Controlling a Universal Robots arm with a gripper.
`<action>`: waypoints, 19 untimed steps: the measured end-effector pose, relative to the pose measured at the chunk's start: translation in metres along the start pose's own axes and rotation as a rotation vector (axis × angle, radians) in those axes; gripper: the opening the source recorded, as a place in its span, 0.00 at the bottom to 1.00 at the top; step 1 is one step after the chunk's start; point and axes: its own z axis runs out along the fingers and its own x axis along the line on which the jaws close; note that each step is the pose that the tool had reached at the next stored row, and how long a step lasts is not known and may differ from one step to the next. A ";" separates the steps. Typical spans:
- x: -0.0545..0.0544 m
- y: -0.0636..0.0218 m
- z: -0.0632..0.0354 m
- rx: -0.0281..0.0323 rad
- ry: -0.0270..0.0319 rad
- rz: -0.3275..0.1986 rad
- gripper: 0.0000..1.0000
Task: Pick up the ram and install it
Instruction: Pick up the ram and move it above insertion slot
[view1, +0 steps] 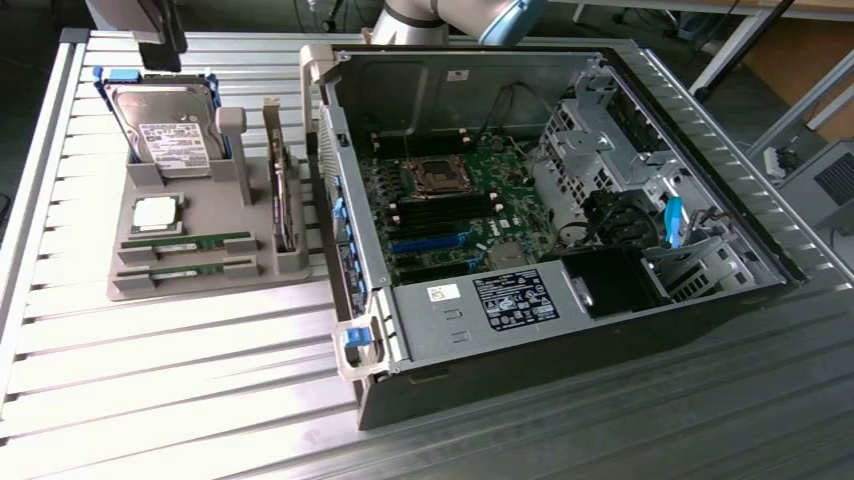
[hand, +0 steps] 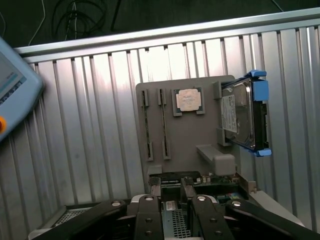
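Two green ram sticks lie side by side in slots of the grey holder tray (view1: 200, 285), at its near end: one ram (view1: 187, 243) and its twin (view1: 187, 270). From the wrist they show edge-on as thin strips, ram (hand: 145, 125) and twin (hand: 162, 122). My gripper (hand: 171, 192) hangs high above the tray, open, with nothing between its fingers (hand: 155, 190). In the exterior view the gripper (view1: 150, 40) is at the top edge, over the tray's far end. The open computer case (view1: 534, 200) shows its motherboard with black memory slots (view1: 434, 212).
The tray also holds a hard drive (view1: 167, 135) in a blue frame, a square silver processor (view1: 156, 212) and an upright dark expansion card (view1: 283, 205). It stands on a ribbed metal table (view1: 160, 380). A pendant (hand: 15, 95) sits beside the table's edge.
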 end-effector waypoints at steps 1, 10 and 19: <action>0.000 0.0000 0.0004 0.0000 0.0000 0.000 0.29; 0.000 0.0000 0.0084 0.0000 0.0001 0.000 0.29; 0.000 -0.0001 0.0133 0.0000 0.0000 0.000 0.29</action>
